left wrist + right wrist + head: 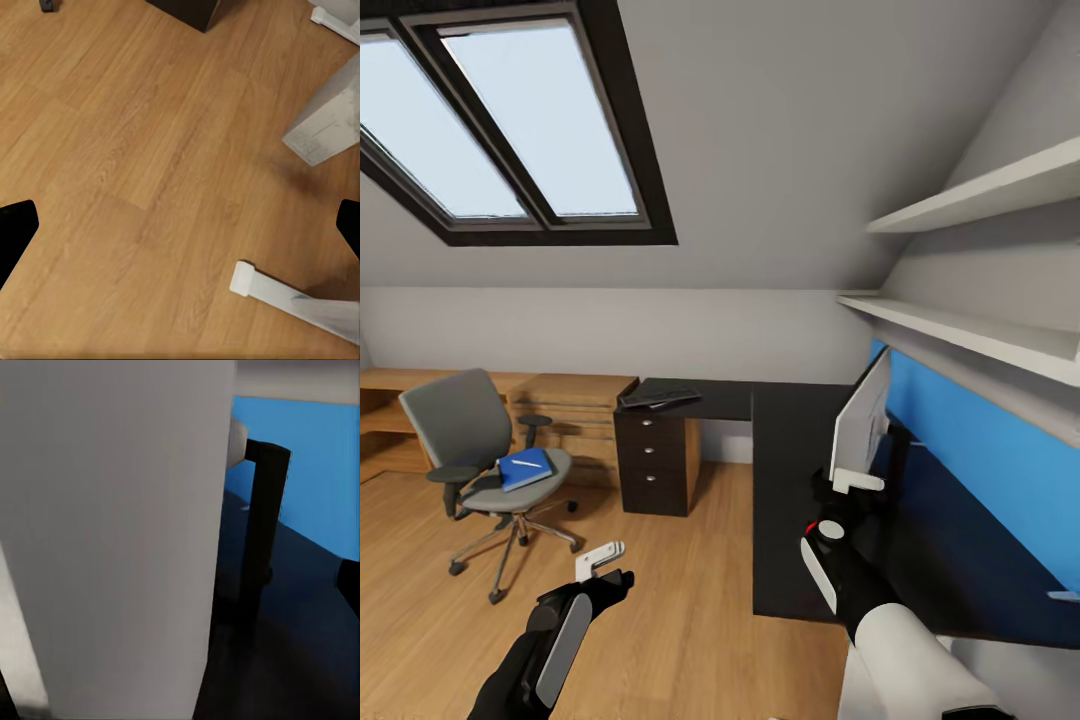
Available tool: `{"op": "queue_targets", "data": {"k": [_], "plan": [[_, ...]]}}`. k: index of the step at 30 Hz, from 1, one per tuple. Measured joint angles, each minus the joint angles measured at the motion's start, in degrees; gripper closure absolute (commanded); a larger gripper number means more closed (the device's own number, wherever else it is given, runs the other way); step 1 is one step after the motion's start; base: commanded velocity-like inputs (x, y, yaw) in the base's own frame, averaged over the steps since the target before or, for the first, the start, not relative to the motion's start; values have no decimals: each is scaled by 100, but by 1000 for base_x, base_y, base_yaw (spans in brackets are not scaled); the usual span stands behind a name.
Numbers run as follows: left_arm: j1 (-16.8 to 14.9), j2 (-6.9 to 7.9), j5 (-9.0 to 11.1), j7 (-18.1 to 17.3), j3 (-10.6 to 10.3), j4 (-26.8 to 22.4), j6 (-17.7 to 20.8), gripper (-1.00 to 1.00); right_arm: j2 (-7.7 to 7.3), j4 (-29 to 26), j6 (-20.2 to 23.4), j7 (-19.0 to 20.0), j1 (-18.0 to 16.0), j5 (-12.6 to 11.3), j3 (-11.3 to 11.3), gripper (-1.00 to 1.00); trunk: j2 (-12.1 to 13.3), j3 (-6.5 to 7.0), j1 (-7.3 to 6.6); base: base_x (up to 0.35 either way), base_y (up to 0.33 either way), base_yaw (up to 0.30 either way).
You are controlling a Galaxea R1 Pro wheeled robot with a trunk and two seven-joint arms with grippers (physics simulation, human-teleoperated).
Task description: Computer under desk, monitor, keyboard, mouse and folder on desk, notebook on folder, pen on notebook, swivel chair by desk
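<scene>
The flat white monitor (863,420) is stood upright on the black L-shaped surface (790,470), long axis running away from the robot, directly ahead of the right hand (847,483). Right hand's grip: cannot be told. Left hand (603,566) is held released over the wooden floor (150,165).
</scene>
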Motion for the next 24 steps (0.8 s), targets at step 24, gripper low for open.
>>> {"op": "queue_targets", "data": {"k": [24], "plan": [[0,7,-10,7,0,0,0,-100,0,33,0,8,0,-3,12,-100,0,0,1,-75,-141,0]]}}
